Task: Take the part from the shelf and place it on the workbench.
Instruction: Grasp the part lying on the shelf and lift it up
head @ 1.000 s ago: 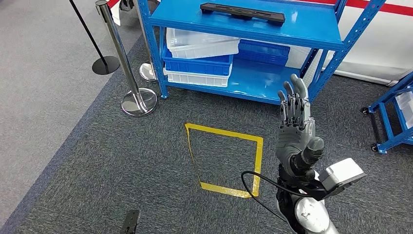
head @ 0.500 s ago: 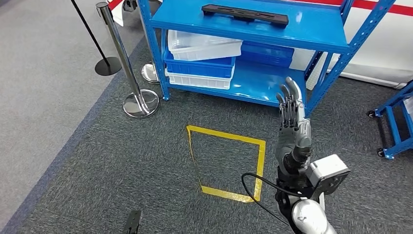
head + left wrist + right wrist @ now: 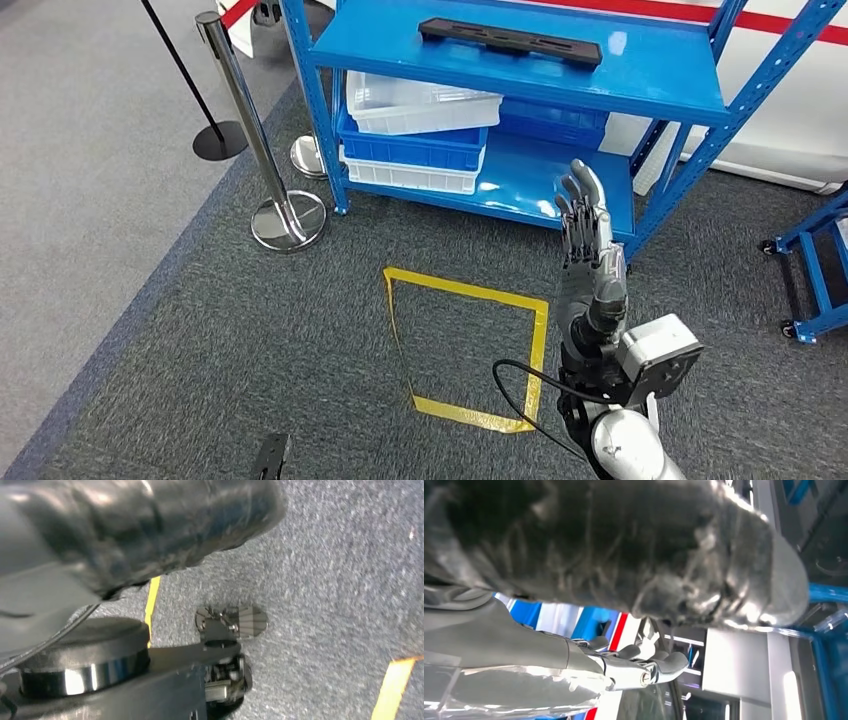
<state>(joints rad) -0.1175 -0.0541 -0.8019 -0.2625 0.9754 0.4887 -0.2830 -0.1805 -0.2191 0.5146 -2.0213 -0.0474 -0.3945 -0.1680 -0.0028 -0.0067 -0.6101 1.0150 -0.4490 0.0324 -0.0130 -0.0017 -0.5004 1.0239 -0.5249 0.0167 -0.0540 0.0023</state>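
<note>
So the part (image 3: 510,42) lies on the shelf's (image 3: 660,85) top level, stacked bins (image 3: 415,130) on the level under it. Taped floor square (image 3: 468,345) sits in front, stanchions (image 3: 270,170) off to the left (another rack (image 3: 815,270) far right).

Grey carpet (image 3: 150,330), yellow tape rectangle (image 3: 467,345), chrome stanchion (image 3: 262,150), perhaps white wall (image 3: 790,100)

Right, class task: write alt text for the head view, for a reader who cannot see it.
The robot's right hand is raised, empty, fingers straight, in front of a blue shelf whose top level carries a long black part. Stacked white and blue bins sit on the lower level; a yellow tape rectangle marks the grey carpet.
</note>
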